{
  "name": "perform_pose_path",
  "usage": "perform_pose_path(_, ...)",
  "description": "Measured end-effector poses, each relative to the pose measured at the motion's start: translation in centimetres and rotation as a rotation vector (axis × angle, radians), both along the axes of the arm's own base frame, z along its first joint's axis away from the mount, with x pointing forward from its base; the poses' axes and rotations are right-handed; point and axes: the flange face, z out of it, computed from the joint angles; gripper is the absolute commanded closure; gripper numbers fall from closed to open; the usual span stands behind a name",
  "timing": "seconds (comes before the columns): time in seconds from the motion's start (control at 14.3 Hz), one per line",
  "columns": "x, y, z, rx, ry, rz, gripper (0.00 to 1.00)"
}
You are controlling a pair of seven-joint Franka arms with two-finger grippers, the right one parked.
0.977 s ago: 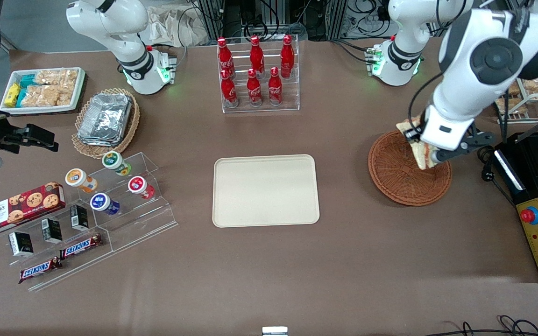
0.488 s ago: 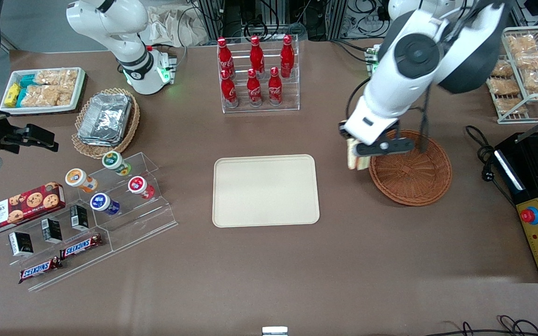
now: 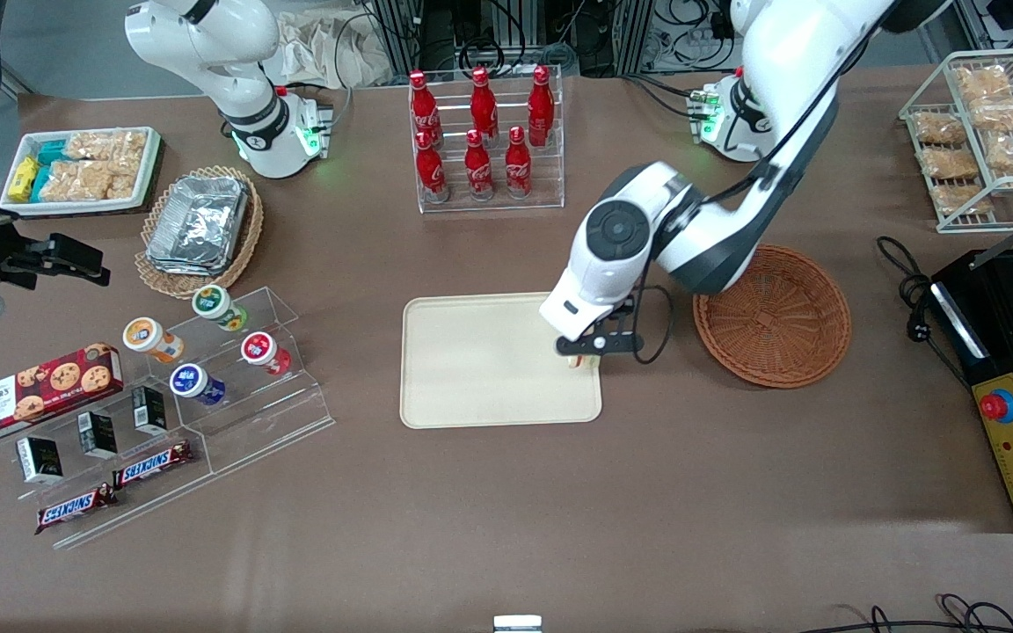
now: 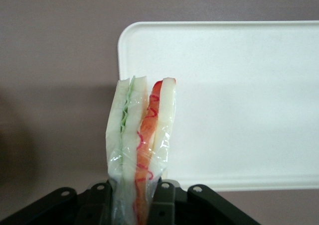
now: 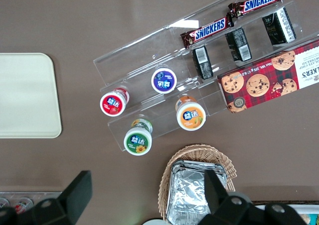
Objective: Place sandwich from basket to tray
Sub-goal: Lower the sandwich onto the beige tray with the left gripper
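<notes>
The tool [image 3: 586,353] is clenched on the wrapped sandwich [image 4: 140,135], holding it upright above the edge of the cream tray [image 3: 471,369] nearest the wicker basket [image 3: 772,316], which sits beside it on the counter [image 3: 647,492].

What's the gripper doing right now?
Gripper: shut on the sandwich, held over the tray edge nearest the basket.
</notes>
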Motion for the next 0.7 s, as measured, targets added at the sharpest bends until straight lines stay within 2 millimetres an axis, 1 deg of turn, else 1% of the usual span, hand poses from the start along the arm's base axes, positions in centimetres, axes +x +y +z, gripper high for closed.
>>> perform_pose_path(0.07,0.2,-0.2,-1.9,0.001,0.0,-0.005,1.0)
perform_pose_path(0.14,0.4,-0.3,-3.4,0.002,-0.001,-0.012,1.0)
perform_pose_path(0.21,0.6,-0.4,-4.5,0.0,-0.006,-0.019,1.0)
perform_pose_path(0.42,0.7,-0.8,-6.4,-0.01,-0.014,-0.032,1.0)
perform_pose_path(0.49,0.7,-0.8,-6.9,-0.007,-0.014,-0.036,0.97)
perform_pose_path(0.56,0.6,-0.9,-7.3,-0.006,-0.01,-0.038,0.78)
perform_pose_path(0.63,0.5,-0.9,-7.7,-0.005,-0.008,-0.042,0.26)
perform_pose_path(0.7,0.4,-1.0,-8.0,0.0,-0.009,-0.05,0.0)
